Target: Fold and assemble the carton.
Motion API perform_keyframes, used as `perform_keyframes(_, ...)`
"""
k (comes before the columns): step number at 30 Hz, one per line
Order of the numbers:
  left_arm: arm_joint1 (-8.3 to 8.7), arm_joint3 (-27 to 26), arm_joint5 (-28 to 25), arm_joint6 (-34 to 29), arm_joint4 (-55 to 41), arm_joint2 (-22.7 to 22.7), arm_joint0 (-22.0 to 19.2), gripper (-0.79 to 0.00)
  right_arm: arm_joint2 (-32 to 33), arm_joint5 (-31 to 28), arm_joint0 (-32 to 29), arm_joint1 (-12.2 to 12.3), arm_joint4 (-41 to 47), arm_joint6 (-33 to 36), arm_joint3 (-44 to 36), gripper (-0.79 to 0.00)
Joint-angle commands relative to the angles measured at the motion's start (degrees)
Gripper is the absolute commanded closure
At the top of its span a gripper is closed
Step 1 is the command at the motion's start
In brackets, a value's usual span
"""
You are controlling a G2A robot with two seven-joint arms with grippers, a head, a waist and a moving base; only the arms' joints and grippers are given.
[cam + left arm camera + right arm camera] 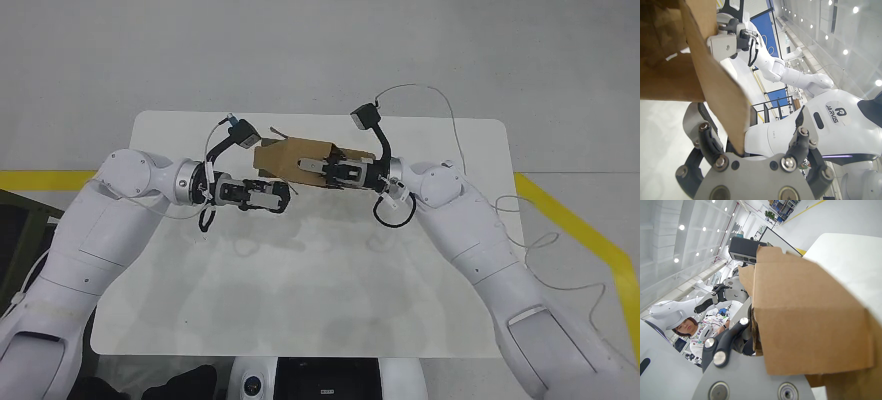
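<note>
Top view: carton [290,157] clamped in right end effector [328,169]; left end effector [283,195] spread, just beside it.

carton [290,157]: I count one.
pincers: I count two, the left pincer [283,196] and the right pincer [333,170].
bench [350,300]: I count one.

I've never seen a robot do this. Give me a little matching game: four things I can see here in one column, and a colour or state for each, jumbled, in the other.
Things:
1. carton
2. table
3. left pincer
4. floor stripe

Colour or state:
a. yellow
b. open
c. brown
d. white

Pairs: 1-c, 2-d, 3-b, 4-a.
</note>
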Motion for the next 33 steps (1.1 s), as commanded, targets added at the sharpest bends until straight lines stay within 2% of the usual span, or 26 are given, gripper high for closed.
perform_keyframes(1,0.11,1.1,-0.4,0.4,0.5,-0.5,-0.3,-0.785,0.7,0.3,-0.3,0.3,0.6,1.6,0.0,0.0)
perform_keyframes(9,0.49,7.0,-1.9,1.9,1.5,-2.8,-2.3,-0.785,5.1,0.9,-3.3,2.3,1.8,5.2,-1.2,0.0)
perform_keyframes(16,0.3,12.1,-7.0,7.0,14.4,-1.0,-4.1,-0.785,8.0,1.7,-6.8,3.6,3.3,6.7,-6.3,0.0)
perform_keyframes(21,-0.49,13.2,-10.1,10.2,21.7,1.6,-4.7,-0.785,8.2,2.6,-8.3,3.8,4.2,7.5,-9.7,0.0)
perform_keyframes(33,-1.75,14.5,-10.9,13.1,25.8,3.5,-5.7,-0.785,6.4,2.8,-7.9,3.3,5.0,7.4,-10.9,0.0)
